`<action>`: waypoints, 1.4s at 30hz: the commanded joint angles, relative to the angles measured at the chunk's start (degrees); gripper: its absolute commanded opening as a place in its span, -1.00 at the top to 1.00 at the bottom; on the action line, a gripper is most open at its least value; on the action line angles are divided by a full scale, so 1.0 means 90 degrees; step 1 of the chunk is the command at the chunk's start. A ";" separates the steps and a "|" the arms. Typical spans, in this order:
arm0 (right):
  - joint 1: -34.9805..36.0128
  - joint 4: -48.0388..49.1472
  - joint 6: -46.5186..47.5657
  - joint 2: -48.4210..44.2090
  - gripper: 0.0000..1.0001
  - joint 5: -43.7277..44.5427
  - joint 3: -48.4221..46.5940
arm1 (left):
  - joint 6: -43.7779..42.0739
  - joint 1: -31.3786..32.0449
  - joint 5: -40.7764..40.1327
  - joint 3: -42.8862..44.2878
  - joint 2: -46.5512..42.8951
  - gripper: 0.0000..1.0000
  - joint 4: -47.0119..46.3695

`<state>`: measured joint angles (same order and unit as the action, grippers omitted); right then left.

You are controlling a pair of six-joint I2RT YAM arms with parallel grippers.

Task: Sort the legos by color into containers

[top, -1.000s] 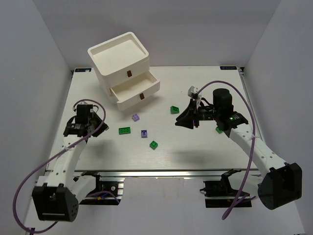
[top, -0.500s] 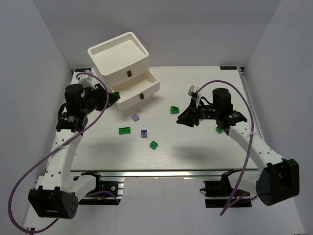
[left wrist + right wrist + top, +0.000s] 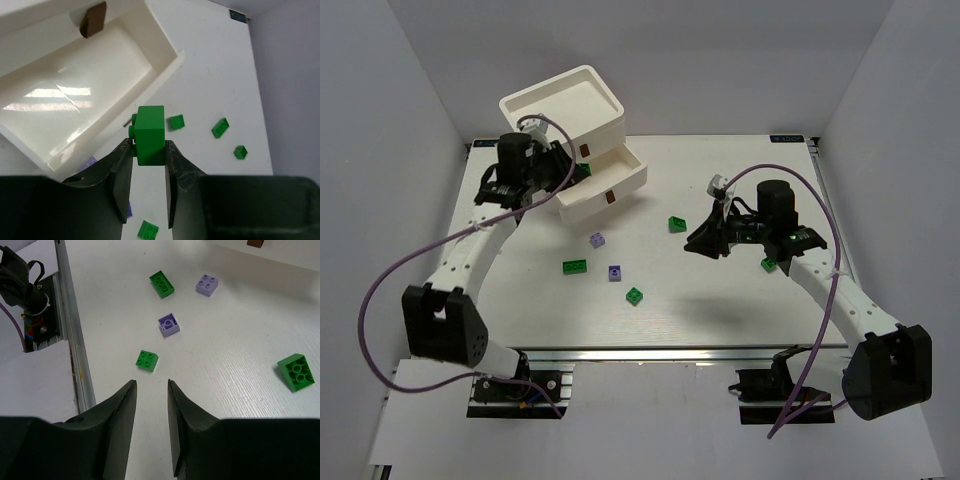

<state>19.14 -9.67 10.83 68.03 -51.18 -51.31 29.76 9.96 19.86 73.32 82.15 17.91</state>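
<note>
Over white tabletop (image 3: 740,300), mid-delivery: clenching a green studded plastic brick (image 3: 150,130) in the left gripper (image 3: 148,146) over the inside of the pulled-out shallow white drawer (image 3: 90,70), with the right gripper (image 3: 151,385) parted and empty; next, likely release into the drawer.

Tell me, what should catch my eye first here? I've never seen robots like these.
Most striking is the left gripper pinching a bright green brick over the inside of an open white drawer, at the back of the table, left of the middle. Next come the loose bricks scattered mid-table, such as a green one and a purple one. The right gripper hangs open above the table to their right.
</note>
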 commanded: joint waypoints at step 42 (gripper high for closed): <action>0.0188 -0.0888 0.5414 0.2743 -0.79 0.1771 -0.1310 | -0.2144 0.0427 -0.0439 -0.3673 -0.4576 -0.70 0.0344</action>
<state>20.73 -15.55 48.36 91.35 -36.23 -59.27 14.00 14.04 16.88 41.52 42.02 19.46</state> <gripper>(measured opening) 0.894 0.849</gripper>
